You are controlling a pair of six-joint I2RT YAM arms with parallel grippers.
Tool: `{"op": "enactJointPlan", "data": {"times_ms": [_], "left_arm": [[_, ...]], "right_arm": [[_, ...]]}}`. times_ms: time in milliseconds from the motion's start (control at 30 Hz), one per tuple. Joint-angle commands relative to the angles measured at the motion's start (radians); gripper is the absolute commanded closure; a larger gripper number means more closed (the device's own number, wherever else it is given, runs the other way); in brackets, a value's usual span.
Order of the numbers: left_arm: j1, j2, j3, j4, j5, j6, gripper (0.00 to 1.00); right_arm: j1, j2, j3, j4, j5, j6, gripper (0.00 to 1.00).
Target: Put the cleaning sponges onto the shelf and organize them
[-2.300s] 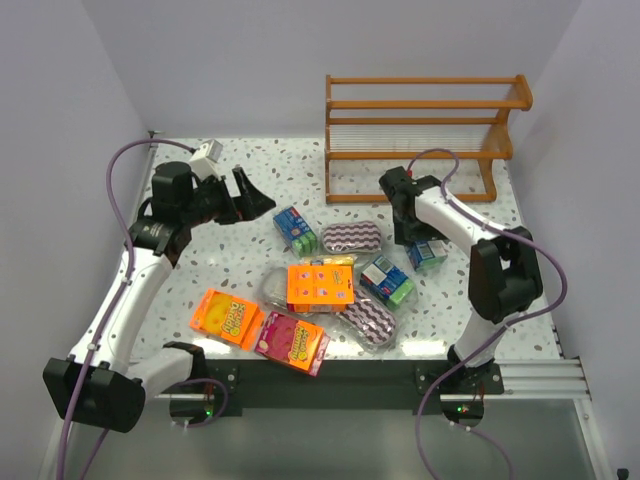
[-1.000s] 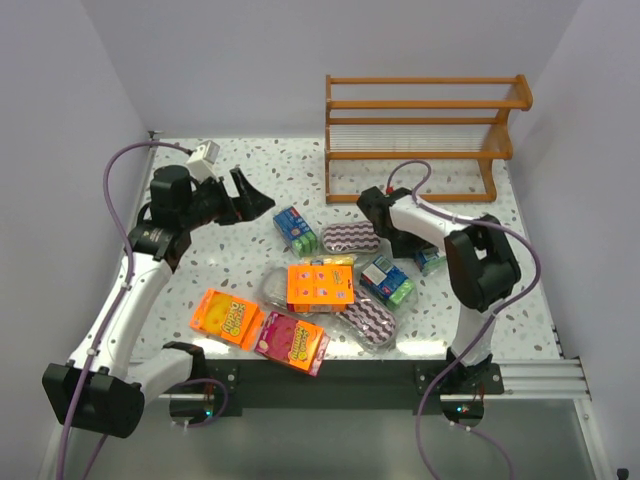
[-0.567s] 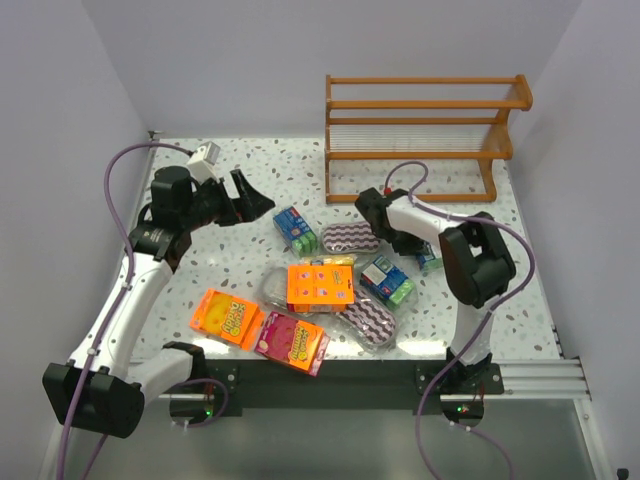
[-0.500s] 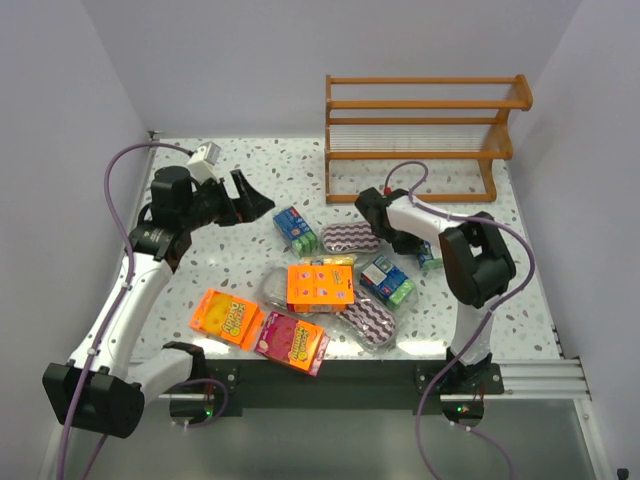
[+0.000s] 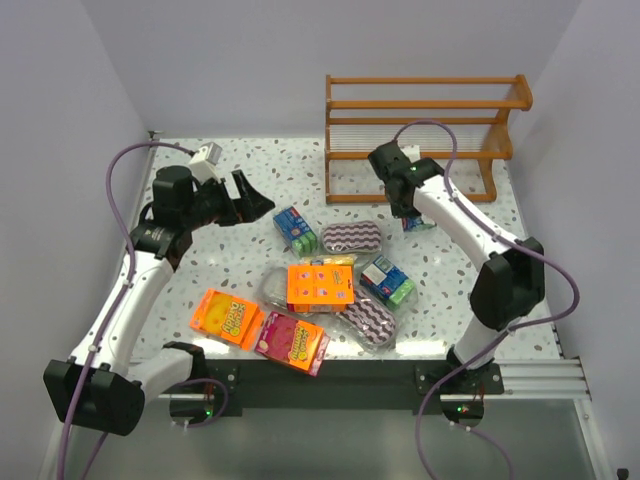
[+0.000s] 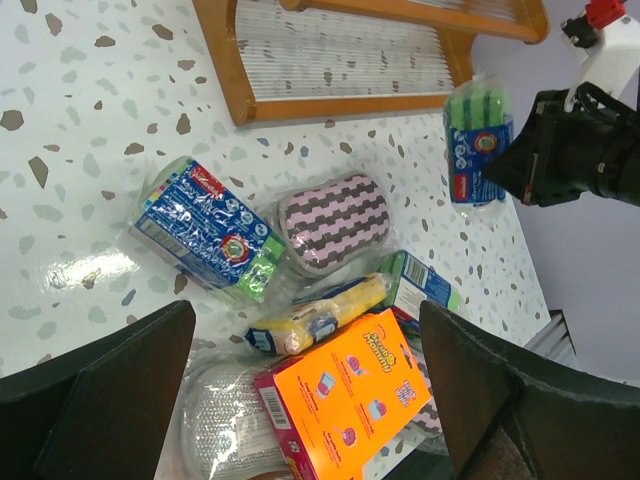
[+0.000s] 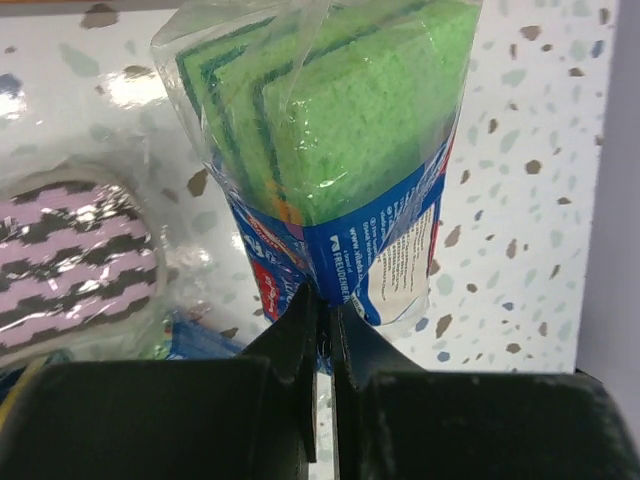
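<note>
My right gripper [image 5: 411, 208] is shut on the wrap at the end of a blue-and-green sponge pack [image 5: 419, 222], which hangs above the table just in front of the orange-brown shelf [image 5: 420, 130]. In the right wrist view the pack [image 7: 340, 150] stands up from the pinched jaws of that gripper [image 7: 325, 310]. More sponges lie mid-table: a blue-and-green pack [image 6: 205, 240], a zigzag pad [image 6: 335, 220], a yellow block [image 6: 315, 315] and another blue-and-green pack [image 5: 387, 281]. My left gripper [image 5: 252, 200] hovers open at the left, holding nothing.
An orange box [image 5: 320, 285] lies on a clear-wrapped silver pad, with a second zigzag pad [image 5: 368, 322] beside it. An orange pack [image 5: 228, 317] and a pink pack [image 5: 292, 340] sit near the front edge. Walls close in on both sides.
The right gripper shut on the blue-and-green pack that lay at the right, lifted it and carried it back toward the shelf. The left arm stayed still.
</note>
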Motion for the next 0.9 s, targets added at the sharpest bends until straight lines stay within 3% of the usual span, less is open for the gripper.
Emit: {"op": "enactJointPlan", "data": {"times_ms": [0, 267, 333, 367, 400, 500, 567, 667, 867], "left_arm": [[-0.005, 0.006, 0.022, 0.027, 0.021, 0.013, 0.0], [-0.003, -0.006, 0.029, 0.007, 0.019, 0.028, 0.0], [-0.003, -0.006, 0.032, 0.0, 0.013, 0.033, 0.0], [-0.003, -0.006, 0.033, -0.003, 0.013, 0.035, 0.0], [-0.003, -0.006, 0.035, -0.006, 0.013, 0.036, 0.0], [-0.005, -0.009, 0.041, -0.017, 0.01, 0.041, 0.0], [-0.003, -0.012, 0.041, -0.022, 0.006, 0.045, 0.0], [-0.003, -0.016, 0.038, -0.026, 0.003, 0.047, 0.0], [-0.005, -0.016, 0.027, -0.019, 0.009, 0.039, 0.0]], "right_arm": [[-0.014, 0.074, 0.037, -0.099, 0.143, -0.022, 1.0], [-0.021, 0.252, 0.044, -0.041, 0.221, -0.048, 1.0], [-0.021, 0.272, 0.067, -0.026, 0.223, -0.06, 0.93], [-0.023, 0.275, 0.077, -0.029, 0.224, -0.065, 0.85], [-0.023, 0.277, 0.095, -0.032, 0.214, -0.062, 0.61], [-0.023, 0.211, 0.095, -0.018, 0.156, -0.041, 0.18], [-0.035, 0.137, 0.081, -0.009, 0.104, 0.001, 0.09], [-0.087, 0.036, 0.028, 0.004, -0.044, 0.099, 0.05], [-0.254, -0.174, -0.274, 0.155, -0.334, 0.366, 0.11]]}}
